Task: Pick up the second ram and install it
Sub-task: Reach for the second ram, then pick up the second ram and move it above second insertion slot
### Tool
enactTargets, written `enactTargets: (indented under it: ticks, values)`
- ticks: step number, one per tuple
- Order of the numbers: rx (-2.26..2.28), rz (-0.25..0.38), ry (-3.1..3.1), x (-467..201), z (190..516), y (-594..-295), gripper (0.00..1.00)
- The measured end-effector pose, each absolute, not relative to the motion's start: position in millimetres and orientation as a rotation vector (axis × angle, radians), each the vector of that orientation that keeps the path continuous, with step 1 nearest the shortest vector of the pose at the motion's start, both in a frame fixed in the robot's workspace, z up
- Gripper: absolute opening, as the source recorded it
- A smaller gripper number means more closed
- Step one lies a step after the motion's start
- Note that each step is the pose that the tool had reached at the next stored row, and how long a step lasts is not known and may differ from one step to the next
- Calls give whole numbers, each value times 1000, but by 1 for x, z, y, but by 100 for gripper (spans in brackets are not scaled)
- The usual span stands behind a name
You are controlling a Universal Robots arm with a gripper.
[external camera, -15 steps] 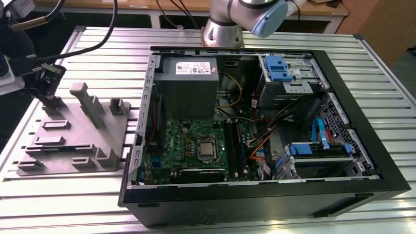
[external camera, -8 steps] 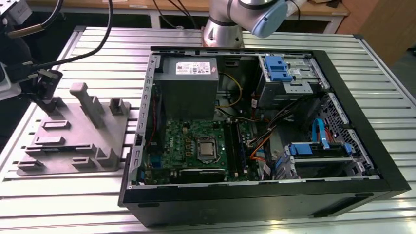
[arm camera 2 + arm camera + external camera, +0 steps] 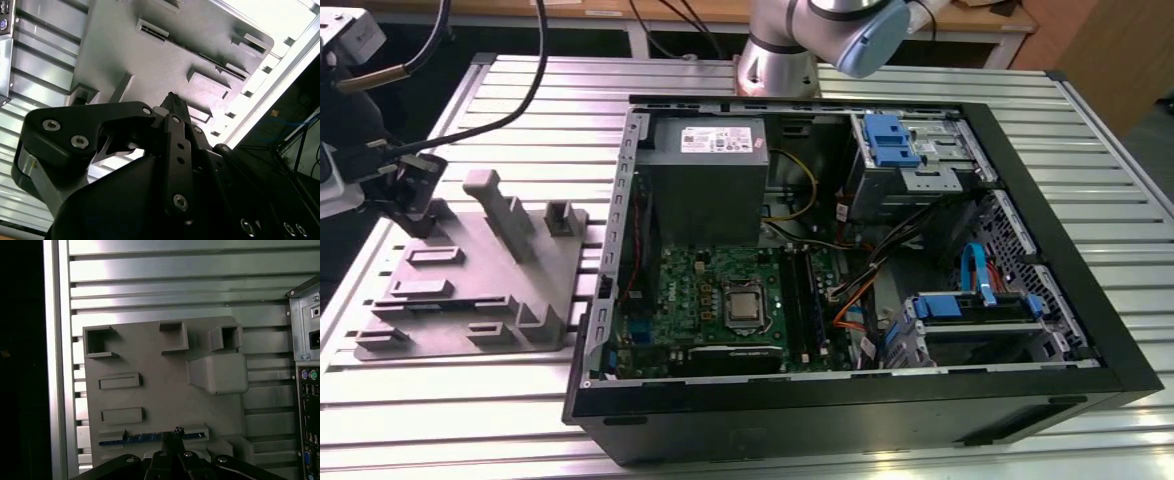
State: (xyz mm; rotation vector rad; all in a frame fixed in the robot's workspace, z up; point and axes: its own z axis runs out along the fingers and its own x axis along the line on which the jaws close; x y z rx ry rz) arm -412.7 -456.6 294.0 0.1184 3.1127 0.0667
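The second ram [image 3: 131, 439] shows as a thin blue-green strip standing on edge in a slot of the grey holder tray [image 3: 160, 390]. My gripper [image 3: 177, 432] hangs above the tray, its tips over the ram's upper edge near the middle; I cannot tell whether they touch it. The fingers [image 3: 172, 102] are pressed together with nothing between them, so the gripper is shut. In the exterior view the gripper [image 3: 416, 215] is at the far left, above the tray [image 3: 467, 300]. The long black memory slots [image 3: 803, 300] lie on the motherboard inside the open computer case [image 3: 854, 395].
The case lies on its side to the tray's right in the exterior view, with the grey power-supply box [image 3: 707, 160], blue drive brackets [image 3: 887, 140] and loose cables inside. Tall grey posts [image 3: 500, 205] rise from the tray. The slatted metal table [image 3: 454, 410] ends just beyond the tray.
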Motion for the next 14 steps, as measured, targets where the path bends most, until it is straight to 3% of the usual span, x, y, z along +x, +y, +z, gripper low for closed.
enactTargets:
  ticks: [14]
  values:
    - [118,67,3113,-414,290,-457,10]
